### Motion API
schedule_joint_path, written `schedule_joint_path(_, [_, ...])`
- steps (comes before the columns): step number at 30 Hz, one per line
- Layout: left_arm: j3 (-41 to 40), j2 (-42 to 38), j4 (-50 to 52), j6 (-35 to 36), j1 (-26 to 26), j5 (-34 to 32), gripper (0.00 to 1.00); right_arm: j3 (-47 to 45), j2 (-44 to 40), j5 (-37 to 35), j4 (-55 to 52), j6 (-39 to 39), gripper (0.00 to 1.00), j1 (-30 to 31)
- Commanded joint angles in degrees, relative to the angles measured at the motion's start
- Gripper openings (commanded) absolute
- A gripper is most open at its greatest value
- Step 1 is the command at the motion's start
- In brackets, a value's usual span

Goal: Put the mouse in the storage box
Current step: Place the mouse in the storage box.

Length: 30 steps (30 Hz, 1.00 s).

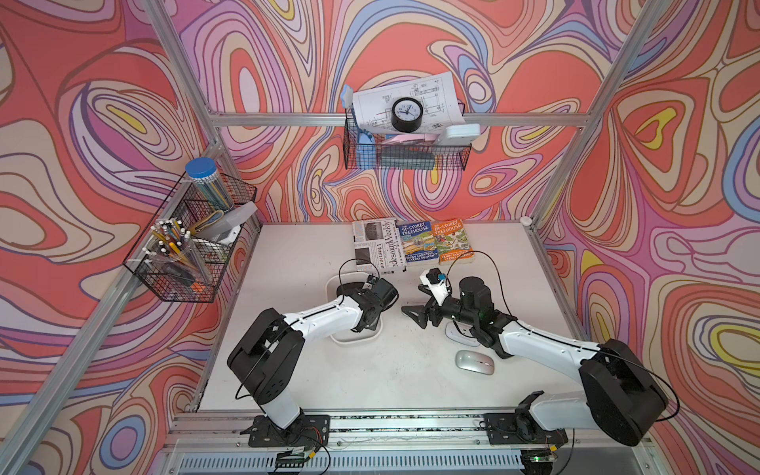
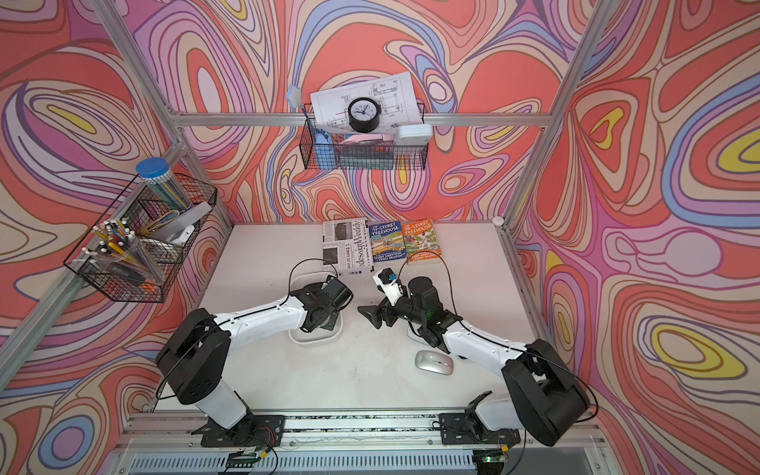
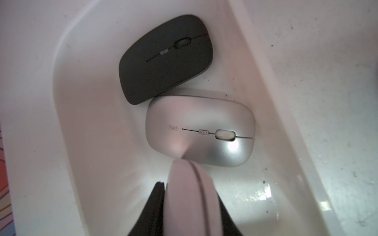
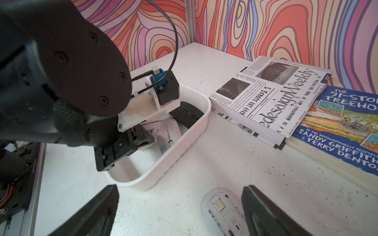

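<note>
The white storage box (image 3: 67, 85) holds a black mouse (image 3: 165, 59) and a silver mouse (image 3: 200, 130) lying side by side. My left gripper (image 3: 190, 194) reaches down into the box, shut on a pale pink mouse (image 3: 184, 200) held on edge just above the silver one. In both top views the left wrist covers most of the box (image 1: 353, 339). My right gripper (image 4: 180, 189) stands open well above the table beside the box (image 4: 184, 151). An overturned white mouse (image 4: 223, 212) lies by its one finger, unheld. Another silver mouse (image 1: 474, 362) rests on the table near the right arm.
A newspaper-print book (image 1: 378, 246) and two Treehouse books (image 1: 436, 242) lie at the table's back. Black wire baskets hang on the left wall (image 1: 185, 246) and the back wall (image 1: 405, 152). The two wrists stand close together at mid table.
</note>
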<state>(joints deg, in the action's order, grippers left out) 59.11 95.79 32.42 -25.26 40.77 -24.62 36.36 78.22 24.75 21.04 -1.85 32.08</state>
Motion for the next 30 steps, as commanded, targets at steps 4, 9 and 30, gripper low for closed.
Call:
schedule_joint_path(4, [-3.2, -2.4, -1.1, -0.5, -0.3, 3.9, 0.59, -0.8, 0.4, -0.8, 1.0, 0.4, 0.96, 0.4])
schedule_joint_path(9, [-5.0, -5.7, -1.8, -0.8, -0.2, 6.5, 0.65, -0.8, 0.7, -0.9, 1.0, 0.4, 0.96, 0.4])
schedule_joint_path(30, [-5.9, -19.6, 1.2, -2.5, -0.3, 13.4, 0.73, 2.8, 3.2, -3.2, -4.6, -1.3, 0.96, 0.3])
